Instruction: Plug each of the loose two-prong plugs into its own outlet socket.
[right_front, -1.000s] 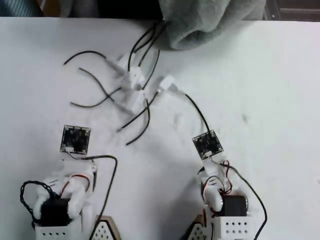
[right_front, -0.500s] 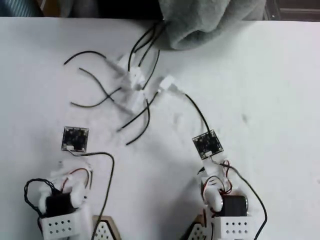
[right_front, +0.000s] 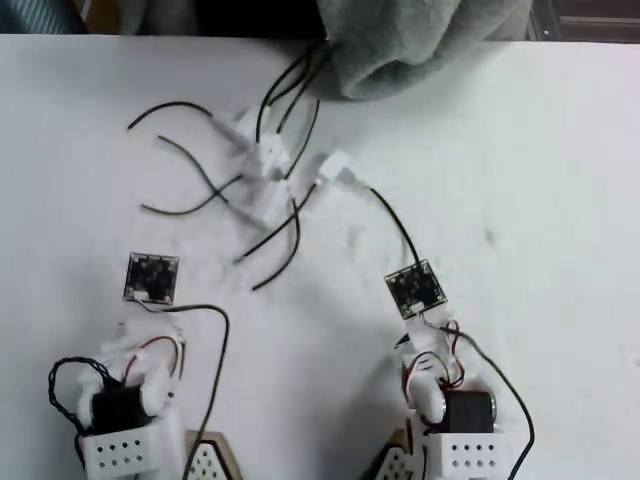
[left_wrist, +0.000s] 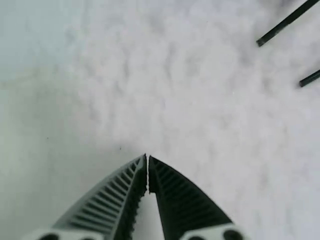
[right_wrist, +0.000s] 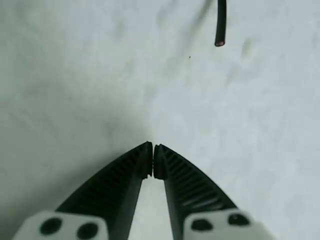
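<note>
Inspected: the left arm (right_front: 122, 400) has a white printed shell, a black servo block, red and white wires at the wrist, a looped black cable and a white base plate with rows of small holes. The right arm (right_front: 440, 395) has the same white shell, a black servo, red wires and a black cable. The left circuit board (right_front: 152, 277) and right circuit board (right_front: 415, 288) are small, black and square. The left tool (left_wrist: 147, 167) has dark ribbed fingers on a white mount. The right tool (right_wrist: 152, 161) has black ribbed fingers on a white mount with round holes.
</note>
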